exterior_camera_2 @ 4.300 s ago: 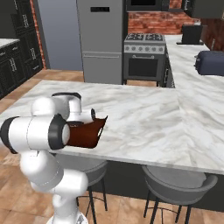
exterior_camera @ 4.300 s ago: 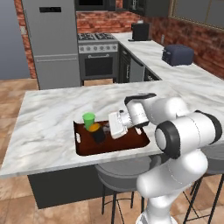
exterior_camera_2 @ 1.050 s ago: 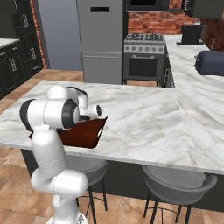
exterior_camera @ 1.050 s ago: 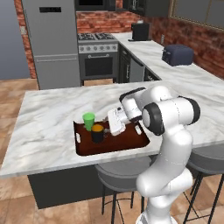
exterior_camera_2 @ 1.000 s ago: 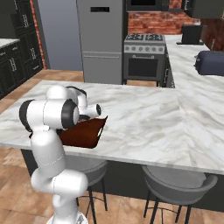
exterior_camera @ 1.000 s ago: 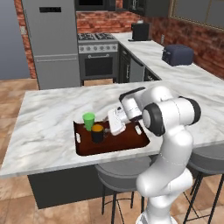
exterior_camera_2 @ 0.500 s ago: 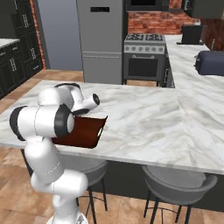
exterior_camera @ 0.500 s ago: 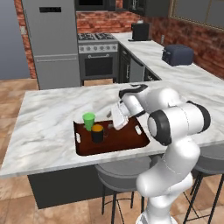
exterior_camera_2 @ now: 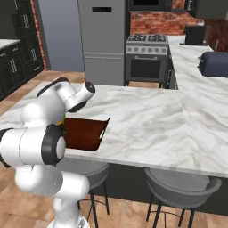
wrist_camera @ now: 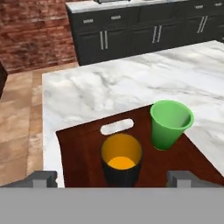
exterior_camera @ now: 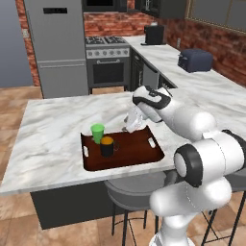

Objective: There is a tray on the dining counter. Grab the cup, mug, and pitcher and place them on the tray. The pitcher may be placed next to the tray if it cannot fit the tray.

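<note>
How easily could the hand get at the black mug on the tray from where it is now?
Probably easily. The hand hangs open just above the tray, and the mug stands upright right ahead of its fingertips. The green cup stands beside the mug, apart from it, so nothing blocks the way.

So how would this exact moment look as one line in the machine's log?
tool: open, holding nothing | green handleless cup: on brown wooden tray | black mug: on tray beside cup | pitcher: not placed
</note>
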